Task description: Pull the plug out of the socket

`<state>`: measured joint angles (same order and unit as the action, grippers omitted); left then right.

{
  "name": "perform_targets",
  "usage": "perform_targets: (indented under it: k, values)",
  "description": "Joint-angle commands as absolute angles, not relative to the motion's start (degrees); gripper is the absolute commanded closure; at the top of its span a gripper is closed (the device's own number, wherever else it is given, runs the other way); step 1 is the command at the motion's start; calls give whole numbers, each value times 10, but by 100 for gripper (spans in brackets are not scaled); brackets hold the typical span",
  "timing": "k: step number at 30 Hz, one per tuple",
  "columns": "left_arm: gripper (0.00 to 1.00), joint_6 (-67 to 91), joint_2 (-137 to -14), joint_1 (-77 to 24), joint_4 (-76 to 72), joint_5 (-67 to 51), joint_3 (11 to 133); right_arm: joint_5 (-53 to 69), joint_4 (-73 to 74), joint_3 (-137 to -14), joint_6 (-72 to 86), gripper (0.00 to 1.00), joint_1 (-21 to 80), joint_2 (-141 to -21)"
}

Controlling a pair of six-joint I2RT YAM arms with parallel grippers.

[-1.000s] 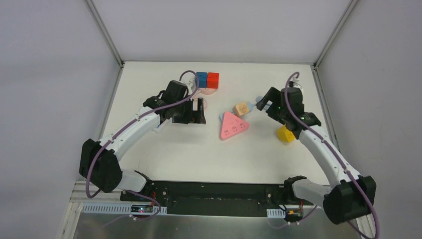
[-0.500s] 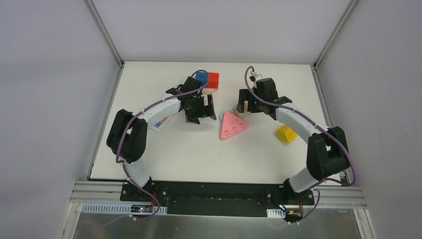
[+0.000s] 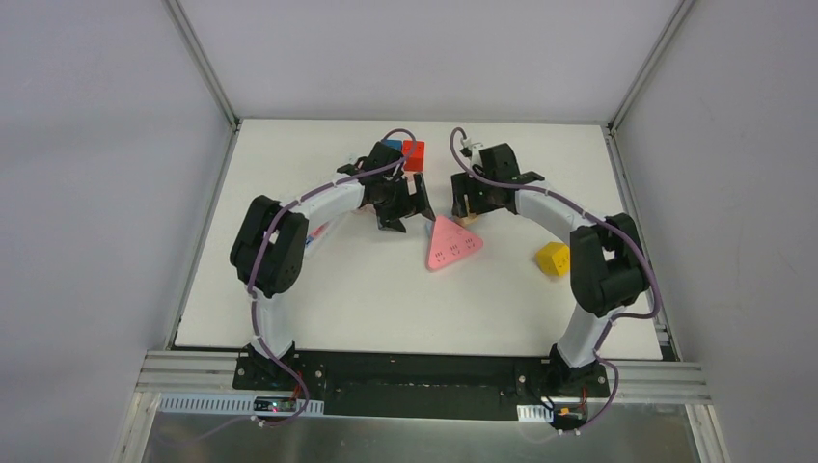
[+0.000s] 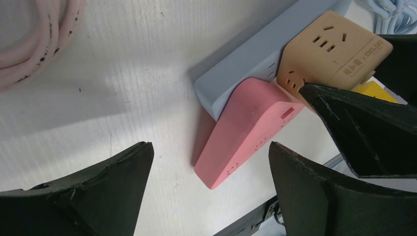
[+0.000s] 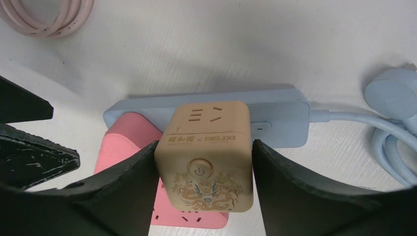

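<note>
A tan cube plug (image 5: 204, 152) sits plugged into a light-blue power strip (image 5: 275, 110). A pink triangular socket block (image 5: 125, 140) lies against the strip beside it. My right gripper (image 5: 204, 169) is shut on the tan plug, one finger pressed on each side. In the top view the right gripper (image 3: 468, 204) covers most of the plug. My left gripper (image 4: 209, 147) is open and hovers over the pink block's (image 4: 246, 128) corner, touching nothing; in the top view the left gripper (image 3: 410, 207) is just left of the pink block (image 3: 449, 243).
A red cube (image 3: 413, 152) and a blue cube (image 3: 391, 145) stand behind the left gripper. A yellow cube (image 3: 553, 258) lies to the right. A pink coiled cable (image 4: 44, 39) lies to the left of the strip, and the strip's blue cable (image 5: 393, 118) bundles to its right.
Both arms have swung in toward the table's middle. The right gripper has come onto the tan plug and closed on it. The left gripper has moved right, up to the pink block.
</note>
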<state>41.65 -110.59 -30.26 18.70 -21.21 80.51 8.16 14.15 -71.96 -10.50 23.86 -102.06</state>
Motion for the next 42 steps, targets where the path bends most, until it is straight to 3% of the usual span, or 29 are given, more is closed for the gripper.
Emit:
perform_targets:
  k: [1,3,6,14,19,25,30,33,35,42]
  values:
    - [9,412,-1120,-299,201,-226,850,74,153,-744,-122,38,247,-1025]
    - [9,416,-1125,-299,192,-232,850,72,154,-750,-112,52,251,-1028]
    - [9,419,-1125,-299,185,-220,841,34,150,-764,-81,59,273,-1038]
    - [11,419,-1128,-299,197,-189,824,-19,188,-826,22,61,330,-1074]
    - [18,410,-1132,-299,253,-132,824,-46,220,-846,68,51,337,-1085]
    - [26,404,-1121,-295,222,-127,786,-52,206,-820,40,24,336,-1067]
    - [39,404,-1131,-294,217,-131,783,-42,185,-793,4,20,335,-1046]
    - [53,402,-1134,-291,215,-131,778,-45,172,-782,4,25,334,-1041]
    - [59,401,-1136,-290,220,-126,777,-41,154,-770,4,33,334,-1040]
    - [68,396,-1142,-289,249,-108,774,-42,94,-734,-17,67,338,-1009]
